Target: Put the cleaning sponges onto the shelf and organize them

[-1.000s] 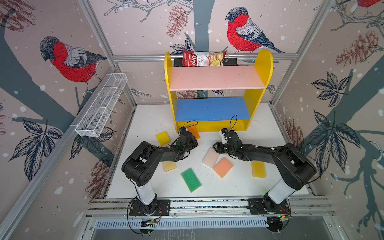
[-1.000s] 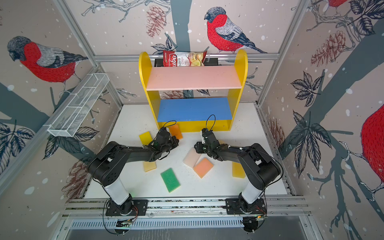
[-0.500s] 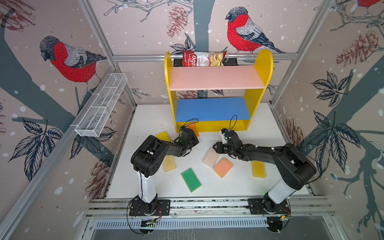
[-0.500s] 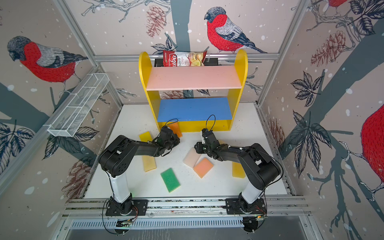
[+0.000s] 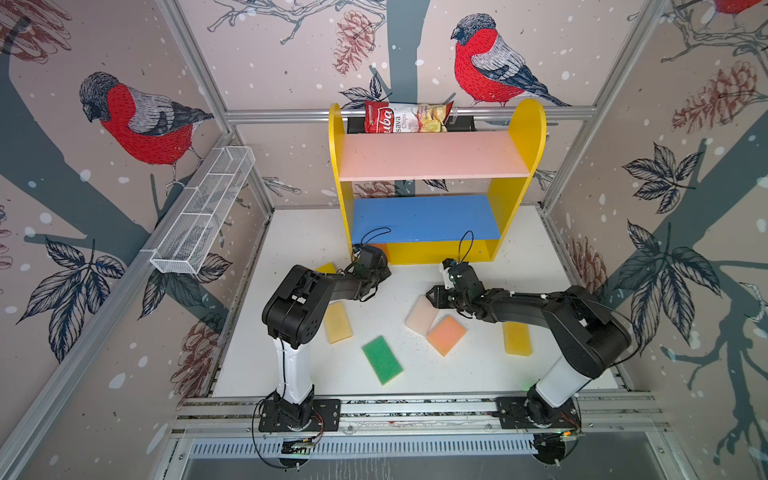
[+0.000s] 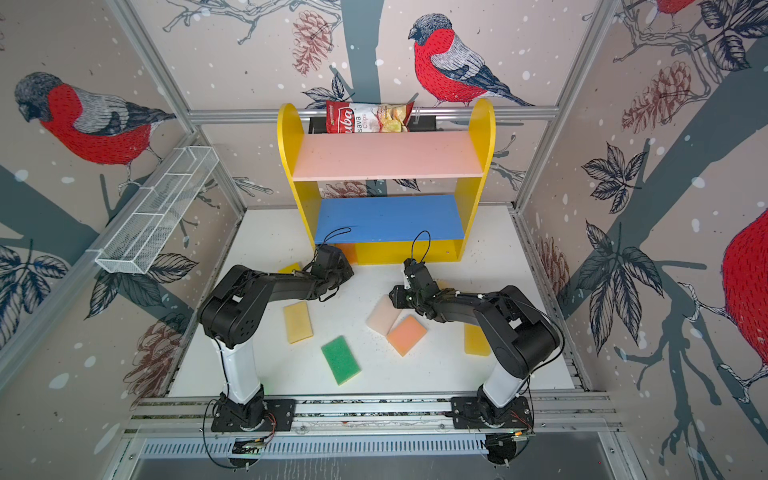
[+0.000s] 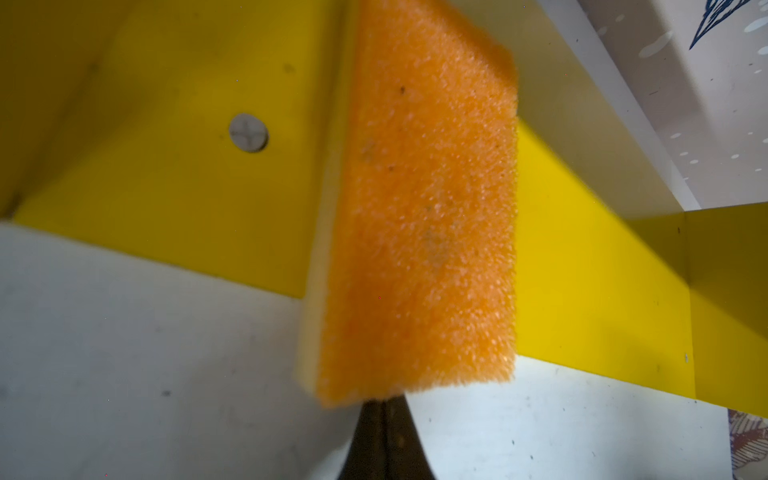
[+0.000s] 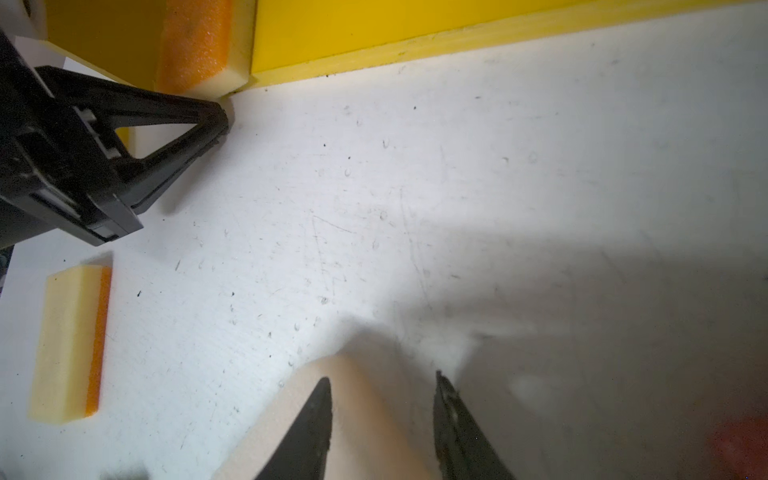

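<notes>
The shelf (image 5: 432, 156) stands at the back, its pink and blue boards bare. An orange sponge (image 7: 419, 208) lies flat at the left end of the shelf's yellow base (image 7: 590, 266). My left gripper (image 7: 384, 405) is shut, its tips against that sponge's near end; the right wrist view shows the same contact (image 8: 220, 118). My right gripper (image 8: 382, 386) is open, hovering over a cream sponge (image 5: 419, 316) that lies flat. On the table lie more sponges: salmon (image 5: 446, 334), green (image 5: 382, 359), pale yellow (image 5: 337, 322) and yellow (image 5: 516, 338). Another yellow one (image 5: 326, 267) is partly hidden behind the left arm.
A red-and-white chips bag (image 5: 405, 117) sits on the rail behind the shelf top. A white wire basket (image 5: 203, 212) hangs on the left wall. Patterned walls close in the white table (image 5: 415, 382) on three sides.
My left arm has reached toward the shelf, elbow swinging in, and the orange sponge has slid in at the shelf's base. The right arm has not moved.
</notes>
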`<state>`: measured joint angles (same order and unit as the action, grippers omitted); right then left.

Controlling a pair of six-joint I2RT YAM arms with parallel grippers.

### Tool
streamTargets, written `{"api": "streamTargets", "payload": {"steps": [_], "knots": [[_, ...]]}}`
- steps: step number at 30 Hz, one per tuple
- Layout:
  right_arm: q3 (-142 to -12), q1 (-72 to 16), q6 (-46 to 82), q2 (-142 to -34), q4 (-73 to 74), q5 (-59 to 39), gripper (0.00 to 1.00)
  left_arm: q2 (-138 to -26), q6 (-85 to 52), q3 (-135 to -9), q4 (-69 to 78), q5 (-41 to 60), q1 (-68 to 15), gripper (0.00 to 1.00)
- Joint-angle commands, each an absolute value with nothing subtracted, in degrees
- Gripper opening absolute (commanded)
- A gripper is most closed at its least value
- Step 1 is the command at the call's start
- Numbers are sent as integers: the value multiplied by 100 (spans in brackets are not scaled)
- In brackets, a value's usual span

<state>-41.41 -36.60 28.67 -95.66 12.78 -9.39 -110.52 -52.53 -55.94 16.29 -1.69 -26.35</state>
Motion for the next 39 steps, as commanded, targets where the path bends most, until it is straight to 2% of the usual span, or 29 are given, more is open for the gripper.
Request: {"api": "streamTargets", "payload": {"steps": [1, 7, 19, 32, 39], "knots": [[-4175, -3656, 2839, -9604, 1344, -932, 41, -10854, -5194, -5543, 1637, -525, -2593, 0], [-4191, -3658, 2848, -9662, 1379, -1001, 41, -10747, -5159, -5355, 1652, -549, -2447, 0], [-4113, -3657, 2864, -9607, 1366, -967, 41, -10703, -5245, -4976, 2380, 28, -2219, 0], [-4140, -3656, 2843, -9653, 1371, -983, 41, -11021, -6712, -3471, 5281, 1544, -2135, 0], [-4135, -3656, 2848, -9648, 1369, -986, 41, -11409, -7305, -3076, 6167, 1633, -1922, 0]]}}
